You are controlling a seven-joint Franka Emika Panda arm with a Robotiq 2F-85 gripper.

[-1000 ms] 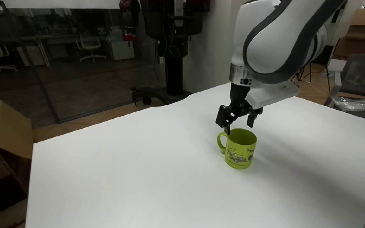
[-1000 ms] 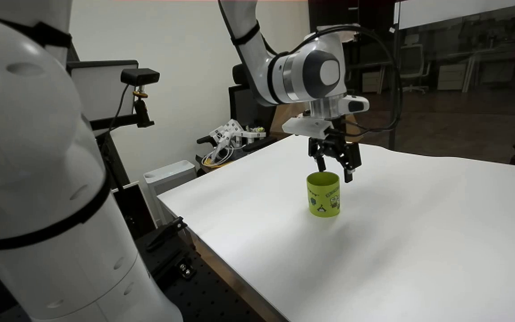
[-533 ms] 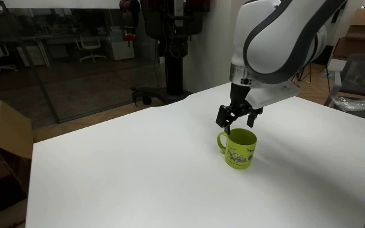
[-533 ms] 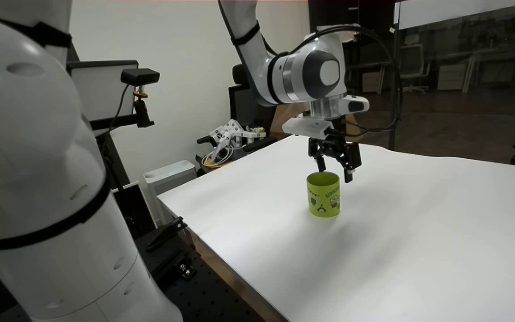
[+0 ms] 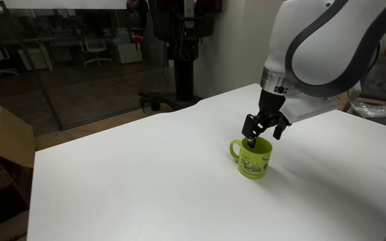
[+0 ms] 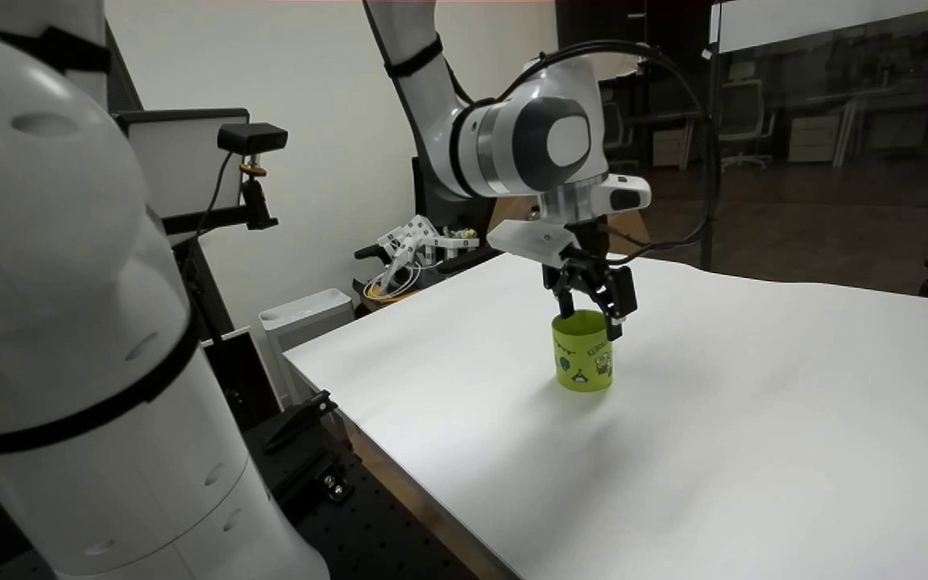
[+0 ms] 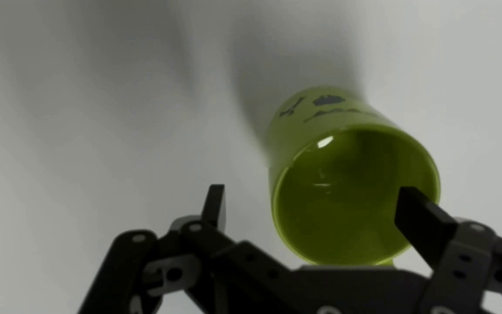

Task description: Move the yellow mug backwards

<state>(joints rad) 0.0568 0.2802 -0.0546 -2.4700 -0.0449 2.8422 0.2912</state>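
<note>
The yellow mug stands upright on the white table in both exterior views. Its loop handle points left in an exterior view, and dark print shows on its wall. My gripper is open just above the mug, also seen in an exterior view. In the wrist view, my gripper has its right finger over the mouth of the mug. Its left finger is outside the rim, apart from the wall. The handle is mostly hidden there behind the gripper body. Nothing is held.
The white table spreads around the mug. An open cardboard box stands beyond its left edge. The robot's base and a black mount stand at the table's edge. A cable loops beside the wrist.
My gripper has shifted sideways, to the right in one view and left in another. One finger now overlaps the mouth of the mug. The mug has hardly moved.
</note>
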